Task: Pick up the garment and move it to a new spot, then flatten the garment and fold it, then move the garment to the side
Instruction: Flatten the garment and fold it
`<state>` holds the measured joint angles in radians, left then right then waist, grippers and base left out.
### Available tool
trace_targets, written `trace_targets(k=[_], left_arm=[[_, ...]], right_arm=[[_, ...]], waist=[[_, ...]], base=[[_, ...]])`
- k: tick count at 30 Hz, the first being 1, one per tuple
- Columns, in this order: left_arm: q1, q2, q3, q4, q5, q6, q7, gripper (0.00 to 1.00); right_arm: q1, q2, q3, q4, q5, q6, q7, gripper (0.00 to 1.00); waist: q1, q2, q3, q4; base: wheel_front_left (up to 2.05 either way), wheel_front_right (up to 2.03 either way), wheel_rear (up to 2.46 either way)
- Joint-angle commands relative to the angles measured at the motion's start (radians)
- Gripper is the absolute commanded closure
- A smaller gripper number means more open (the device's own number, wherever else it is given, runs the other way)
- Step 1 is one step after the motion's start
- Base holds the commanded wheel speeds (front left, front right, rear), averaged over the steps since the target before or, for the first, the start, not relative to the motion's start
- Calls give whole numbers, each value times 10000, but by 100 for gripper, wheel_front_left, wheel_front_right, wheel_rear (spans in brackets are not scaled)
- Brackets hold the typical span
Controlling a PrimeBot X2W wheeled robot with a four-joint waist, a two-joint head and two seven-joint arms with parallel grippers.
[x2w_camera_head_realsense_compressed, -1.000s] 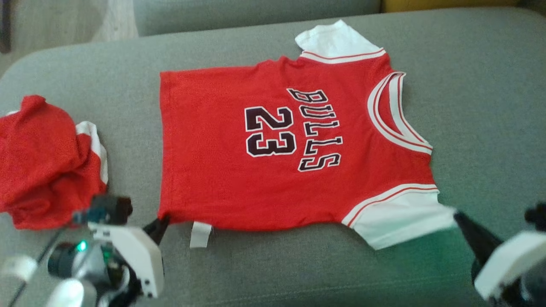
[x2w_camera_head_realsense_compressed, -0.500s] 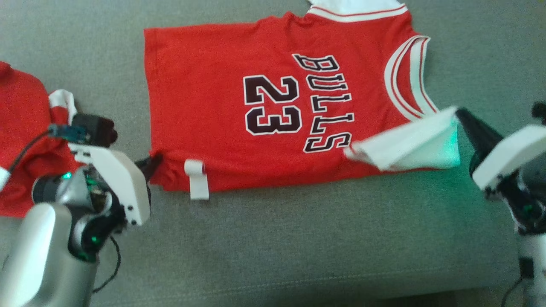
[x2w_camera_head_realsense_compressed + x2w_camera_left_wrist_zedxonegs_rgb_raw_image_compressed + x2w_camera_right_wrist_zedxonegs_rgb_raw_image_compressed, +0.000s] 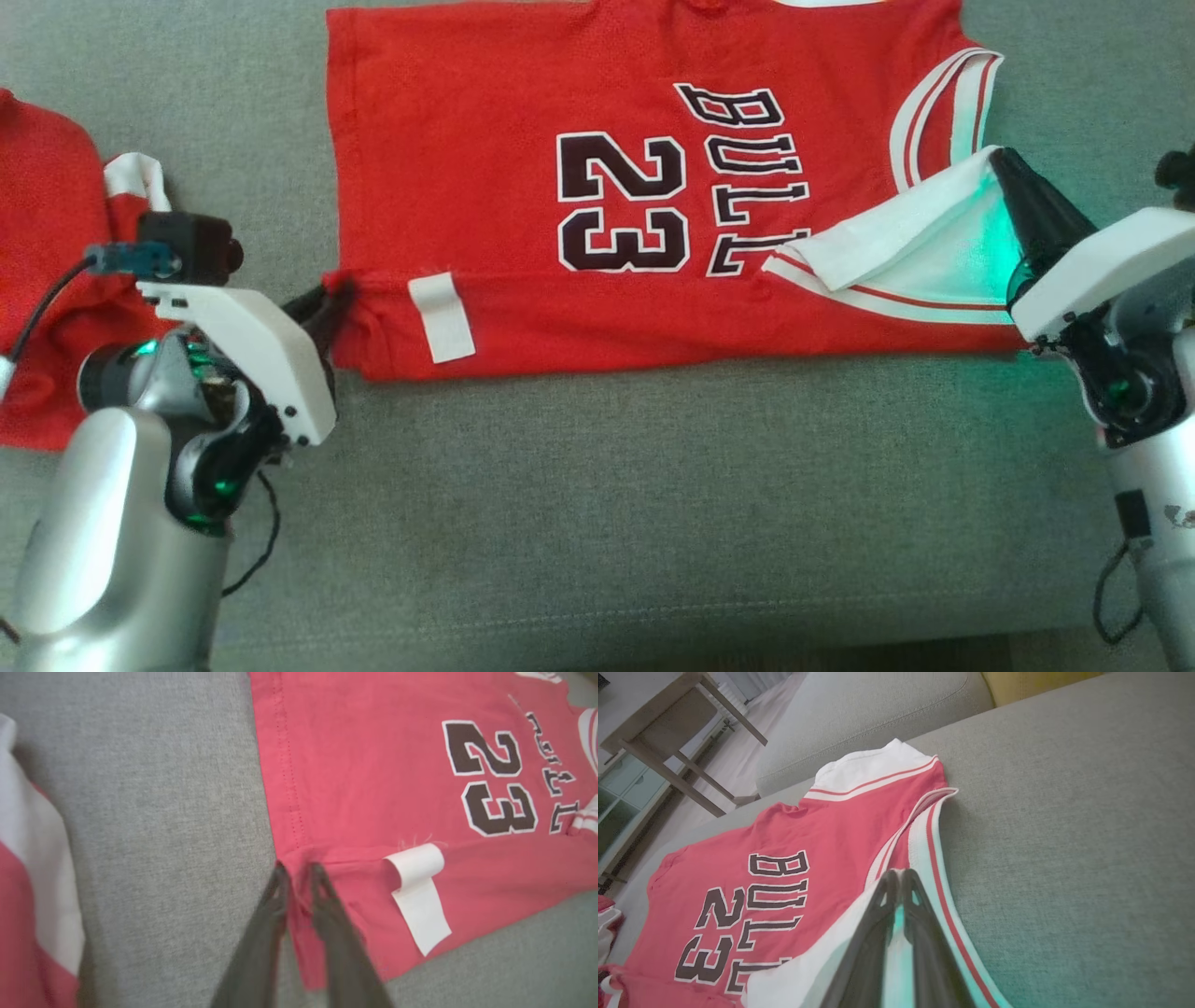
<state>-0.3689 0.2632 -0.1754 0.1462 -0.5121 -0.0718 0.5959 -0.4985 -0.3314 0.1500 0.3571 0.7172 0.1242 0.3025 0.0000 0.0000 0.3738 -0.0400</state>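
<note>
Nearest the robot, around 6 o'clock in the head view, lies the bare grey sofa seat [image 3: 597, 523]. At 8 o'clock the left gripper [image 3: 327, 299] is slightly open around the near hem corner of the red jersey [image 3: 485, 168]; in the left wrist view a pinch of red cloth sits between its two dark fingers [image 3: 275, 905], and the near edge of the jersey is doubled back onto the body along a crease. A white care label [image 3: 442, 317] lies on that turned strip, just beside the gripper toward 3 o'clock. At 3 o'clock the right gripper [image 3: 999, 159] is clamped on the white sleeve [image 3: 896, 247], which is lifted and drawn in over the lettering, covering the last letter and lit green from the wrist. The jersey itself spreads flat on the seat from 11 to 2 o'clock, its number and team name facing up, its striped neckline [image 3: 943, 103] toward 2 o'clock. A second red-and-white garment [image 3: 47, 280] sits bunched at 9 o'clock, apart from the jersey. Farther off, in the right wrist view, the other white sleeve [image 3: 873, 765] lies flat at 12 o'clock, with the sofa back [image 3: 878, 718] behind it and a wooden table [image 3: 658, 723] at 10 o'clock.
</note>
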Motion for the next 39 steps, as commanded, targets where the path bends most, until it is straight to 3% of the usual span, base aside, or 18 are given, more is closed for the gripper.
trace_targets(k=[1, 7, 11, 19, 28, 39], left_arm=[[-361, 201, 445, -310, 36, -36, -149, 0], [-4, -459, 918, -351, 243, 579, -2173, 0], [353, -983, 1068, -655, 1073, 1232, -4609, 0], [1360, -1536, 797, -1037, 2231, 1949, -7743, 0], [2752, -1581, 184, -1100, 3185, 2324, -8427, 0], [3227, -1532, 36, -1062, 3265, 2353, -8506, 0]], right_arm=[[-111, -208, 134, -282, 98, 65, -199, 0], [291, -429, 465, -563, -349, 65, -2696, 0], [919, -444, 9, -938, -2181, 65, -4712, 0], [2789, 482, -870, -2410, -4119, 65, -5100, 0], [4639, 1323, -1285, -3924, -4621, 65, -4362, 0], [5208, 1637, -1467, -4470, -4644, 65, -3961, 0]], waist=[[0, 0, -2, 7], [0, 0, -115, 25], [0, 0, -372, -7], [0, 0, -1109, -167], [0, 0, -1711, -256], [0, 0, -1932, -297]], base=[[0, 0, 0], [0, 0, 0], [0, 0, 0], [0, 0, 0], [0, 0, 0], [0, 0, 0]])
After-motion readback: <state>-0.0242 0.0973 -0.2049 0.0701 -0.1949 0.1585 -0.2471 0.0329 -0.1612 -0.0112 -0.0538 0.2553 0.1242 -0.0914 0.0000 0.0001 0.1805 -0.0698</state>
